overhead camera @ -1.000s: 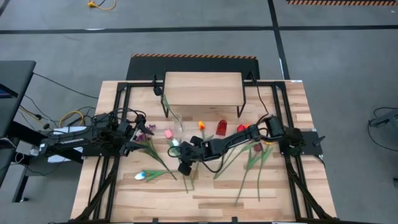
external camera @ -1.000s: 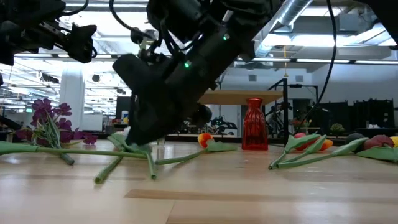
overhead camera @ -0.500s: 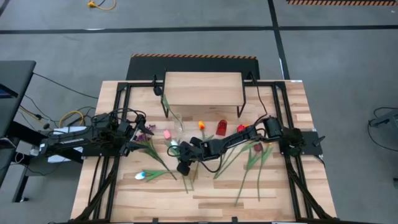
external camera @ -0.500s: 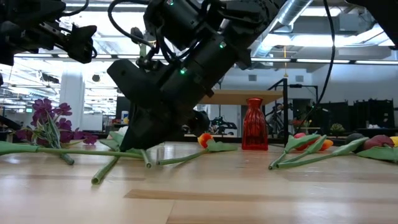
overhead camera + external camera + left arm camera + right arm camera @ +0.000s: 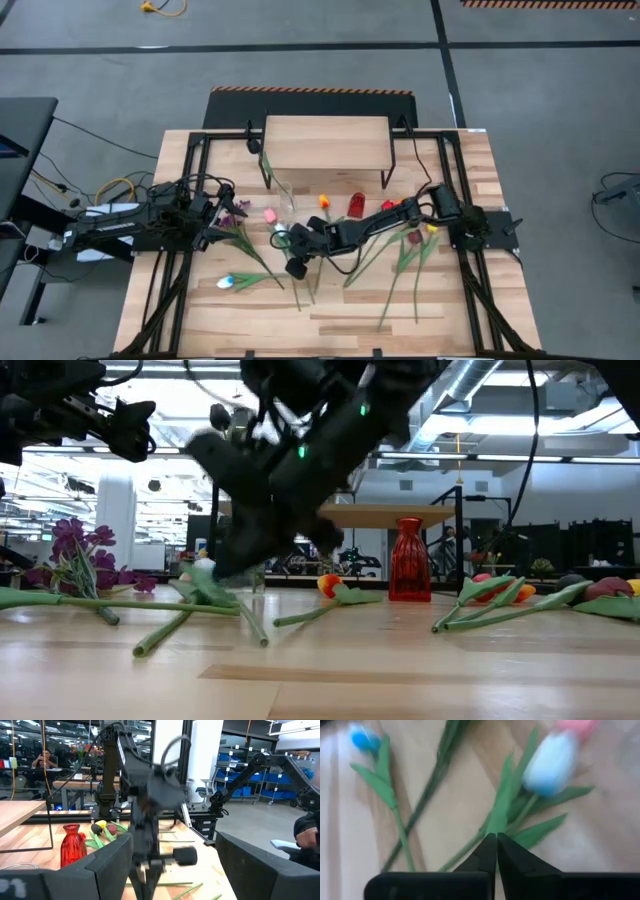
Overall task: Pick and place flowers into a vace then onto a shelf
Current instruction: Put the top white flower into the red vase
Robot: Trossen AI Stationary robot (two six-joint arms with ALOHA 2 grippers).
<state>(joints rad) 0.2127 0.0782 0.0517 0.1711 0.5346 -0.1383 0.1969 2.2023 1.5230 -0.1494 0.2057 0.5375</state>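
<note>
- The left tool (image 5: 222, 210) waits spread wide at the surface's left, above the purple sprigs (image 5: 238, 208).
- The right tool (image 5: 496, 839) is clenched at the leaves of a white tulip (image 5: 549, 762), left of centre.
- I judge the flowers (image 5: 400, 255) light, their stems springy and thin; a hold mid-stem, clear of leaves, seems safest.
- The red vase (image 5: 357, 206) stands centre-far, near the shelf (image 5: 326, 145).
</note>
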